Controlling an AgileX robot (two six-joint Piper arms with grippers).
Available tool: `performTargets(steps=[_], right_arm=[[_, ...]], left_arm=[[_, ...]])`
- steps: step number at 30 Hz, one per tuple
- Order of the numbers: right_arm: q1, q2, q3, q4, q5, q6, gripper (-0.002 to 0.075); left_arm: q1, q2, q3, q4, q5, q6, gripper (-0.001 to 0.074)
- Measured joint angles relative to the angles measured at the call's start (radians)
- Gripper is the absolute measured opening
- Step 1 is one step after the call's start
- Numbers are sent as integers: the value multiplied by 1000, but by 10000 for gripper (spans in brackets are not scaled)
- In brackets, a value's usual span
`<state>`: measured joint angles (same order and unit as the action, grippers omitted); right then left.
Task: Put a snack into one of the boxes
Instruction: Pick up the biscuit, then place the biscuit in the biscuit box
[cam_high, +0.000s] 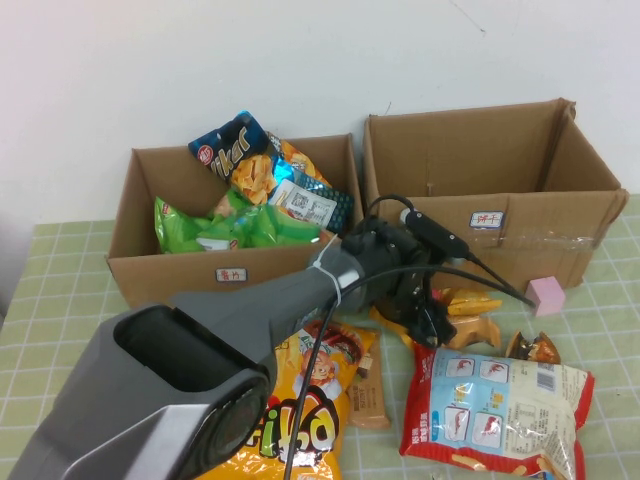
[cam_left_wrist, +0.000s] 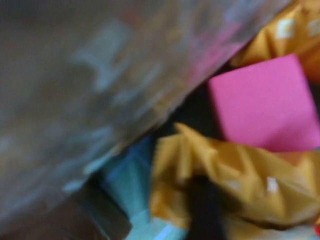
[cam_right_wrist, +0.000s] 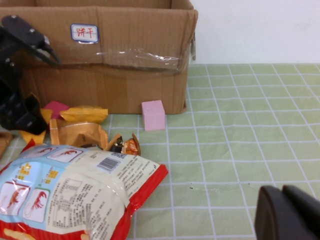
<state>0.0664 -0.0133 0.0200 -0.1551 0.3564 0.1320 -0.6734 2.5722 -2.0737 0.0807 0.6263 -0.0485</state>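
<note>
My left gripper (cam_high: 432, 325) is low over a pile of yellow snack packets (cam_high: 468, 300) in front of the right cardboard box (cam_high: 540, 230), which looks empty. In the left wrist view a dark finger (cam_left_wrist: 200, 210) presses into a crumpled yellow snack packet (cam_left_wrist: 225, 170) that fills the jaws. The gripper (cam_right_wrist: 20, 120) is still closing on that packet (cam_right_wrist: 30, 136). The left box (cam_high: 230, 270) holds green, blue and orange snack bags. My right gripper (cam_right_wrist: 281, 192) is shut and empty above the green checked cloth, out of the high view.
A large red-and-white shrimp chip bag (cam_high: 500, 400) lies front right, and an orange bag (cam_high: 300, 420) and a brown bar (cam_high: 365, 395) lie under the left arm. A light pink block (cam_high: 547, 295) stands by the right box corner. A magenta block (cam_left_wrist: 265, 100) sits beside the left gripper.
</note>
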Motion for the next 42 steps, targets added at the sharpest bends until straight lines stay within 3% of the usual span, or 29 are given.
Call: performTargets(steps=[4,13,23,27,31,37,42], right_arm=[[0,0,0,0,0,0,-2],[0,0,0,0,0,0,-2],[0,0,0,0,0,0,-2],[0,0,0,0,0,0,-2],[0,0,0,0,0,0,-2],[0,0,0,0,0,0,-2],[0,0,0,0,0,0,-2]], left_arm=[[0,2,0,16,16,-16,223],[-15,-70,0,2,197,72,223],[-111,-291,0,-8,334,252,221],[-126,-356,0,22,233,264,221],[-114,-378,0,100,27,220,221],[-48,-329,0,159,-291,109,220],[23,-247,0,172,-439,-21,220]])
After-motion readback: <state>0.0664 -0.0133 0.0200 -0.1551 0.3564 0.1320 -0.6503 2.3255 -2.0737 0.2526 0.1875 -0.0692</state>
